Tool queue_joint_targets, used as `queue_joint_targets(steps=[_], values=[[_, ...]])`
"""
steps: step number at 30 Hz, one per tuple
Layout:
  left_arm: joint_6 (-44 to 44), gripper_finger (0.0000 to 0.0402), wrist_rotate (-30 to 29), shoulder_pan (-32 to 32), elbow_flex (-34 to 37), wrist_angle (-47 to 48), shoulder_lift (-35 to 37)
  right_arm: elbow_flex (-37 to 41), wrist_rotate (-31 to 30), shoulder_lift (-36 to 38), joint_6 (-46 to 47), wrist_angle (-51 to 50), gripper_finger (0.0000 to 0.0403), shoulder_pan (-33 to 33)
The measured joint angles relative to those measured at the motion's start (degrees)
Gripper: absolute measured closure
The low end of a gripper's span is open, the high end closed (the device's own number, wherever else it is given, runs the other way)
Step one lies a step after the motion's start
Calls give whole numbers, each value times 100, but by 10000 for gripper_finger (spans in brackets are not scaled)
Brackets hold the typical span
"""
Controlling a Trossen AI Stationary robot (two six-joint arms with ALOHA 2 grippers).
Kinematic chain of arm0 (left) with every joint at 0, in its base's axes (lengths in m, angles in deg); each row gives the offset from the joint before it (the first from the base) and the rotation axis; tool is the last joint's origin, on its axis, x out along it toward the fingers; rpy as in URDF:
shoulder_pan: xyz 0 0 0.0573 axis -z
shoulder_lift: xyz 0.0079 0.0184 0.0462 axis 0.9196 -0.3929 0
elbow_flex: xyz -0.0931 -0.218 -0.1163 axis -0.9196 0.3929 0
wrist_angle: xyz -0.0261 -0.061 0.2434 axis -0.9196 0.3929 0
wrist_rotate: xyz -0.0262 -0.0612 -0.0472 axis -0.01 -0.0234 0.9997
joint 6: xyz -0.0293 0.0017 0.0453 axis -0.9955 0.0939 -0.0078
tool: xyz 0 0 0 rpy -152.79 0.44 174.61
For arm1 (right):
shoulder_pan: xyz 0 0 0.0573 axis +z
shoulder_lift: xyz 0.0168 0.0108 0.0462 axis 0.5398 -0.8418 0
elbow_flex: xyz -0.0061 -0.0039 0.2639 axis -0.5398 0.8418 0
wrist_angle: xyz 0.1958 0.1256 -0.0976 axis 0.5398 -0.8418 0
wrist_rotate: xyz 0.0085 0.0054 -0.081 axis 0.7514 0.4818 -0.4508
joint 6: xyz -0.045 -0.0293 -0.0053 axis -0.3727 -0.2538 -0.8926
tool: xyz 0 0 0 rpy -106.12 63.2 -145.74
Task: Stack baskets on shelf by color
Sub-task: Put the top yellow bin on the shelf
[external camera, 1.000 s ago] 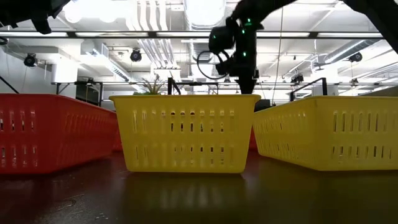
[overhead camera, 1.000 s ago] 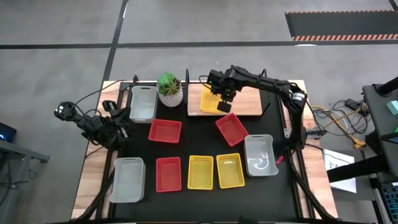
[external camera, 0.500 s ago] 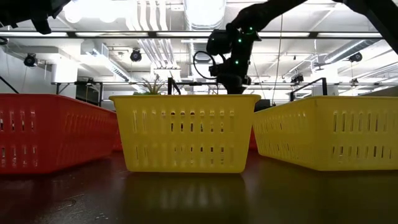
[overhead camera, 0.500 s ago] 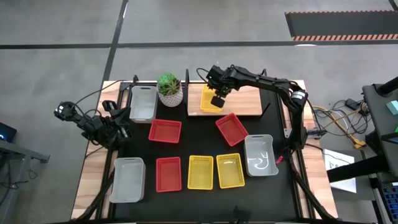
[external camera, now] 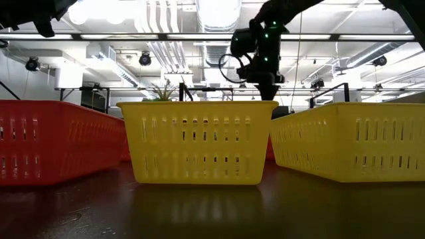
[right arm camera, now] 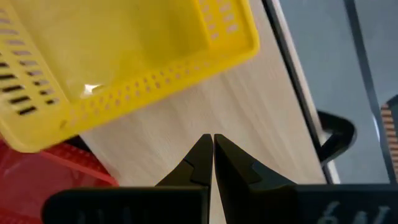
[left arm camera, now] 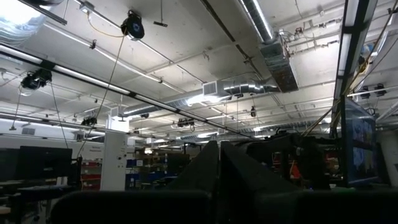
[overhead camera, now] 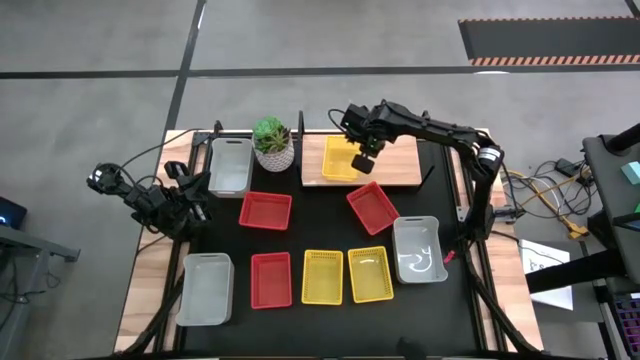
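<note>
One yellow basket stands on the left part of the wooden shelf. My right gripper hangs shut over the bare board just right of that basket, pointing steeply down and touching nothing. On the black tabletop lie red baskets, yellow baskets and grey-white baskets. My left gripper waits shut at the table's left edge, pointing up.
A potted green plant stands just left of the shelf. Black posts rise at the shelf's ends. In the low view a yellow basket fills the front and hides the shelf's surface.
My right gripper has swung toward the shelf's left end and dipped over the yellow basket, then come back right and a little up. It has stayed shut.
</note>
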State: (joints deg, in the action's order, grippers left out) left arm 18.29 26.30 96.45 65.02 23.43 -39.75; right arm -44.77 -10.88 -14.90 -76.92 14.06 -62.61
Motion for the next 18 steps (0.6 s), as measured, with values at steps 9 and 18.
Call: queue_joint_targets(steps=[9,18], values=[[0,400,0,2,0,0,-2,954,412,-4,7,1329,394,2],[-2,400,0,0,-2,-2,0,985,459,-22,128,2644,394,7]])
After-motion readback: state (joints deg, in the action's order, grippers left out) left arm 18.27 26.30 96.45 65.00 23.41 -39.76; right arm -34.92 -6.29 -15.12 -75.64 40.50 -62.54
